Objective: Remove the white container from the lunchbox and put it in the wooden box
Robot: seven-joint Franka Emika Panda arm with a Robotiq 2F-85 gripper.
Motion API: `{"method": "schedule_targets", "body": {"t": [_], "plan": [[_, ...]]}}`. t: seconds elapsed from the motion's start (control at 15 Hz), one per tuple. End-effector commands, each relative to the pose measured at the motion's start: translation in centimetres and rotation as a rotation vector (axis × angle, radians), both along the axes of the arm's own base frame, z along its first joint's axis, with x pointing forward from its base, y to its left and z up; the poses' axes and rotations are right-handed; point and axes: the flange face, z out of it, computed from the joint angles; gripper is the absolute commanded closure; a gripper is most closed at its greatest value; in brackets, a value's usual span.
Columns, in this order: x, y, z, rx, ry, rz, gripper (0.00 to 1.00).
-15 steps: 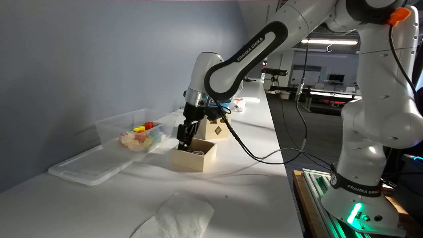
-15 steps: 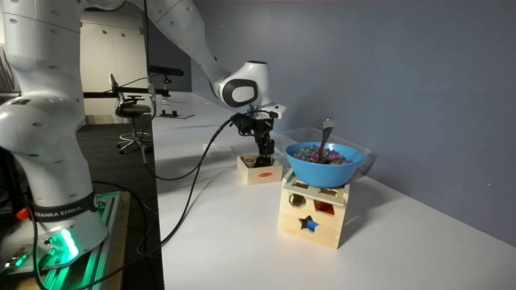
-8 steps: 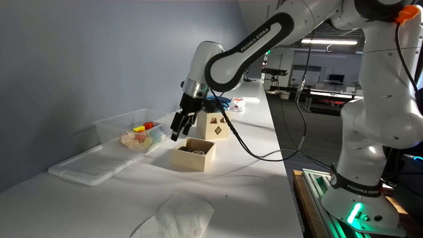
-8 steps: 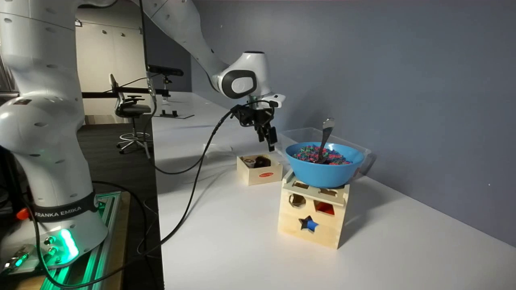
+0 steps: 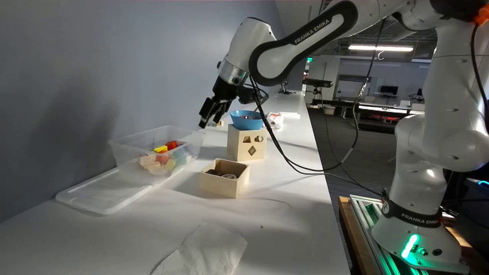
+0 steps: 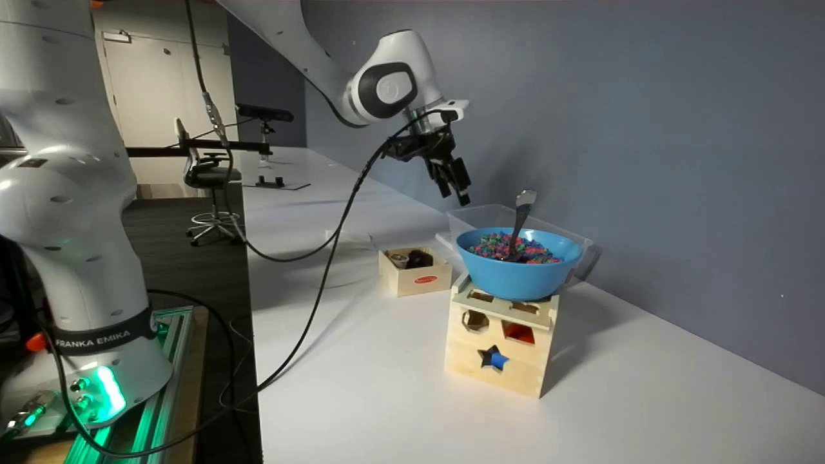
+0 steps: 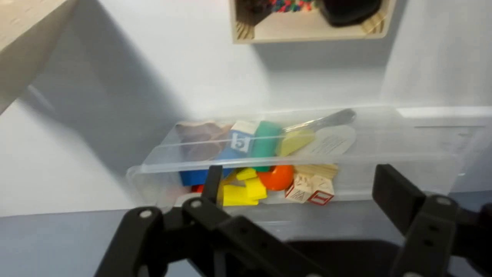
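Observation:
My gripper [image 5: 209, 123] [image 6: 455, 197] [image 7: 299, 169] hangs in the air, higher than the rim of the clear lunchbox [image 5: 128, 151] [image 7: 407, 177]. Its fingers stand wide apart with nothing held between them. Lower down, the wooden box [image 5: 219, 187] [image 6: 406, 283] [image 7: 307, 38] sits on the table. Inside it lie a dark rounded object [image 6: 420, 259] [image 7: 349, 11] and a small pale cup [image 6: 399, 260]; the wrist view also shows coloured bits [image 7: 292, 5] there. Toy pieces, including yellow blocks [image 7: 238, 194], fill part of the lunchbox. I cannot tell which thing is the white container.
A pale shape cube [image 6: 464, 361] bears a blue bowl [image 6: 515, 283] of coloured bits with a spoon [image 6: 521, 212] standing in it. The clear flat lid [image 5: 107, 193] lies beside the lunchbox. A white cloth [image 5: 208, 250] lies nearer. The wall [image 5: 114, 57] rises behind the lunchbox.
My gripper has risen out of the wooden box and moved toward the wall and lunchbox. Its fingers have spread. The dark object stays behind in the wooden box.

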Motion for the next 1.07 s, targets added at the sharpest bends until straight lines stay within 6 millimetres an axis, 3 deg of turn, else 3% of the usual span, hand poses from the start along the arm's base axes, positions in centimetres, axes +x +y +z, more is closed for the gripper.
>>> {"method": "schedule_targets", "body": {"t": [0.0, 0.2, 0.4, 0.47, 0.53, 0.8, 1.0], "plan": [[4.1, -3.0, 0.8, -0.07, -0.024, -0.063, 0.0], [8.5, -4.3, 0.5, -0.043, -0.02, -0.079, 0.0], [12.1, -3.5, -1.2, 0.006, 0.064, -0.031, 0.0], [9.0, -4.2, -0.5, -0.019, 0.018, -0.058, 0.0], [9.9, -4.0, -1.1, -0.017, 0.028, -0.053, 0.0], [9.8, -4.3, -1.0, -0.019, 0.021, -0.056, 0.0], [10.8, -3.6, -2.2, 0.008, 0.017, -0.038, 0.0]]}}
